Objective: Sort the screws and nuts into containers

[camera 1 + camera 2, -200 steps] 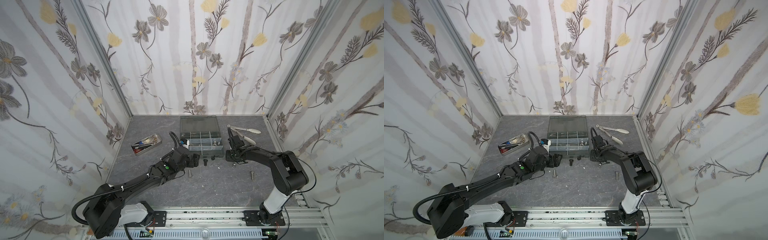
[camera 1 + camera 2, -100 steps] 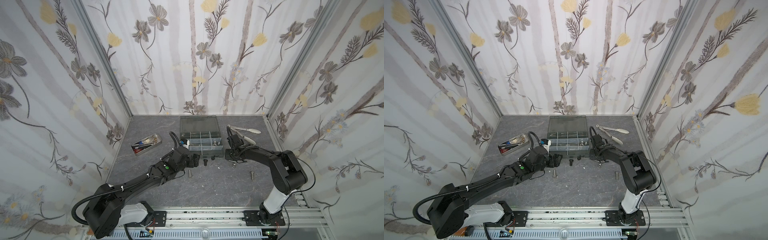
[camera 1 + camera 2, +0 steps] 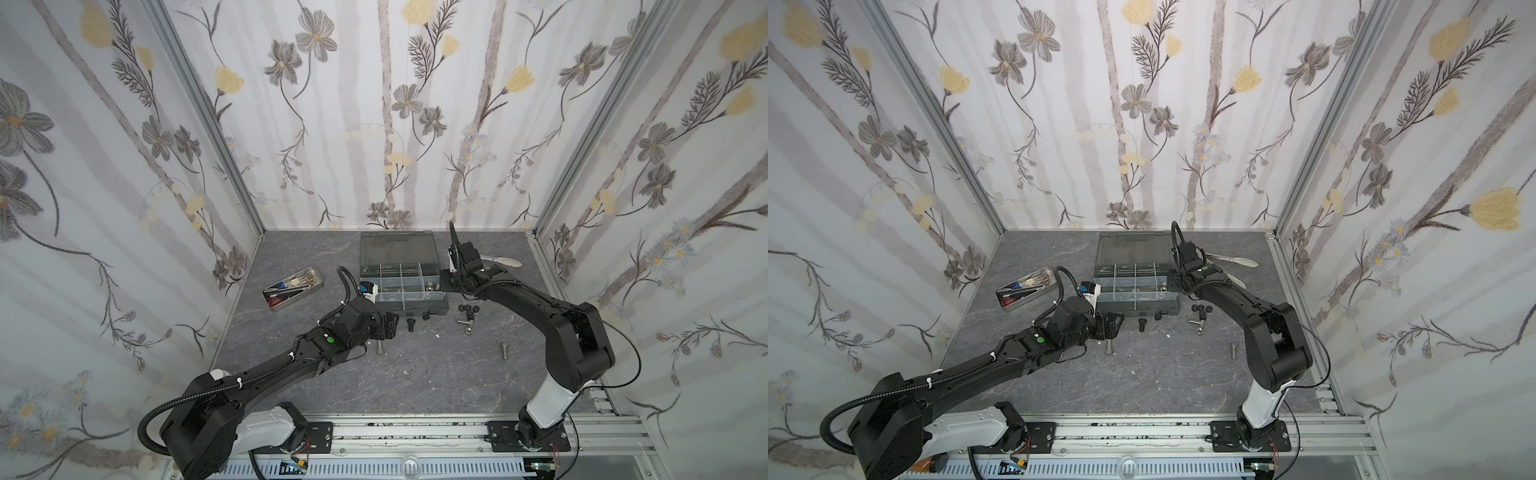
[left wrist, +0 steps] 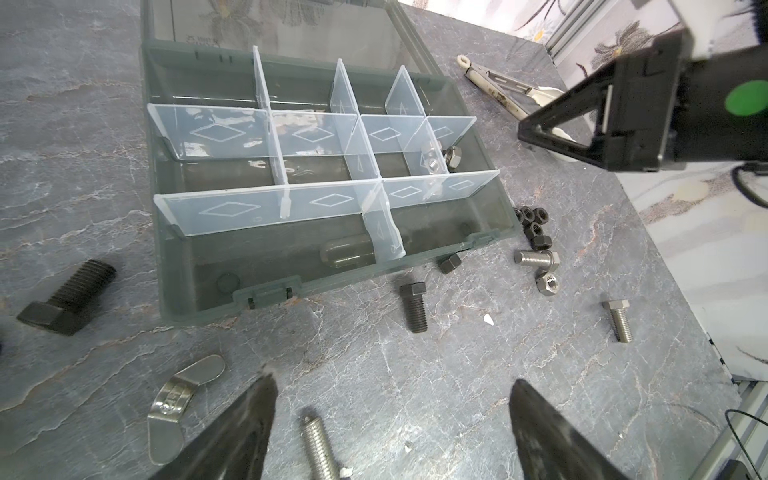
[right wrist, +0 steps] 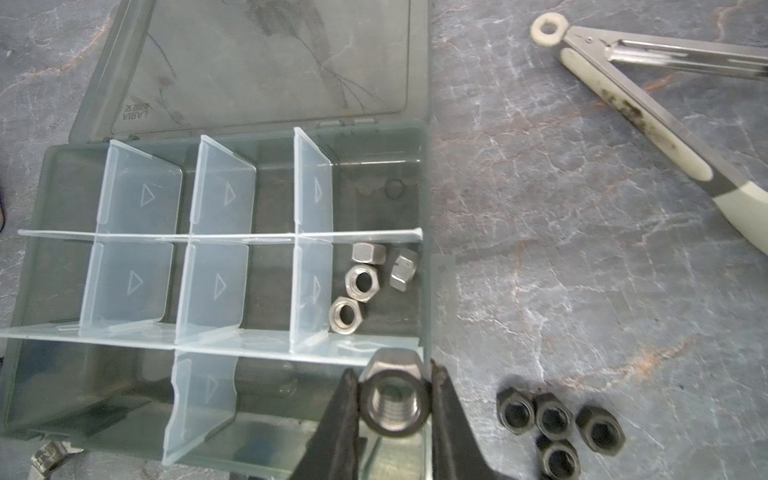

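The dark organizer box [image 3: 407, 309] lies open, and its containers [image 5: 216, 286] are split by clear dividers. Several silver nuts [image 5: 361, 282] lie in the right-hand middle compartment. My right gripper [image 5: 392, 370] is shut on a silver nut [image 5: 392, 401], held above the box's right front corner [image 3: 442, 284]. My left gripper [image 4: 392, 378] is open, low over the table in front of the box [image 3: 390, 326], with a silver screw [image 4: 318, 446] between its fingers, untouched. Several black nuts [image 5: 552, 415] cluster on the table right of the box.
A silver wing nut [image 4: 174, 409] and a big black screw [image 4: 70, 297] lie left of my left gripper. A black screw [image 4: 413, 307], silver screws [image 4: 618, 322] and a silver nut [image 4: 547, 284] are scattered in front. Tongs [image 3: 503, 261] lie back right, a metal tool tray [image 3: 294, 288] at left.
My right gripper closed on the silver nut and carried it from the table up and left to the box's right edge. The left gripper's jaws widened slightly; that arm stayed put.
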### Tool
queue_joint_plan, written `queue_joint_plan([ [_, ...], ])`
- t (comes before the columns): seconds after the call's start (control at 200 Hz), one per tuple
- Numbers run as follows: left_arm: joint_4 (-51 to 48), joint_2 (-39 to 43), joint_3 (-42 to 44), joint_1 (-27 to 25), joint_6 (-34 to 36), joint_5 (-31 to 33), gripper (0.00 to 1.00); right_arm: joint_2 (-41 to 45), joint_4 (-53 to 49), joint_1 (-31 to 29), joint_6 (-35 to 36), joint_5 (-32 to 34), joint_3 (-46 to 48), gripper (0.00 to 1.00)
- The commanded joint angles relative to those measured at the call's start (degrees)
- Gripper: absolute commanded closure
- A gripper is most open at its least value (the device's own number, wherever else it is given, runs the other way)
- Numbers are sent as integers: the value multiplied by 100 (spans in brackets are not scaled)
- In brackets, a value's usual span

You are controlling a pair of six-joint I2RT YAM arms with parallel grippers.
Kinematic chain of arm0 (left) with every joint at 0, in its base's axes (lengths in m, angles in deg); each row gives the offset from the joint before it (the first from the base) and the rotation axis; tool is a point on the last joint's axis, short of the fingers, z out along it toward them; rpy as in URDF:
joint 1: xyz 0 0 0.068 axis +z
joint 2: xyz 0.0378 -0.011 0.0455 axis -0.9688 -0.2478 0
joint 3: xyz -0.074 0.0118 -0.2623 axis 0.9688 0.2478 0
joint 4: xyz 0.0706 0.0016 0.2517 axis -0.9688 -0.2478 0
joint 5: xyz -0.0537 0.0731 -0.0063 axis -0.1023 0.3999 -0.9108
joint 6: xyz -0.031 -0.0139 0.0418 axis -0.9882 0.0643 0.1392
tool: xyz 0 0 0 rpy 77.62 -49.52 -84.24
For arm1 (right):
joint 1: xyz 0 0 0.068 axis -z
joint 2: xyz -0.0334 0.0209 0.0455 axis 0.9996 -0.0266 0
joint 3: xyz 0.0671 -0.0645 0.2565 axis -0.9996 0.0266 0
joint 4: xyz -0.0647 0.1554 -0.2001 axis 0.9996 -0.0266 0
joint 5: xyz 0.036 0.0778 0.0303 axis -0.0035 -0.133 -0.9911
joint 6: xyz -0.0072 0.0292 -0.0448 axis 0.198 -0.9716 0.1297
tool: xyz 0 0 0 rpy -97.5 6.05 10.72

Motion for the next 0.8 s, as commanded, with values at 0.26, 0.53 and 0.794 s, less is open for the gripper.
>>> queue_joint_plan([
  [0.26,-450,367,58,-3,133,110,0,-1142,-154,-75,88,-289,-991,82],
  [0.53,-524,369,-75,-6,135,132,0,-1038,-138,-91,132,-169,-993,52],
  [0.794,-336,-48,-380,-141,247,-20,0,203,-246,-84,193,215,-255,41],
])
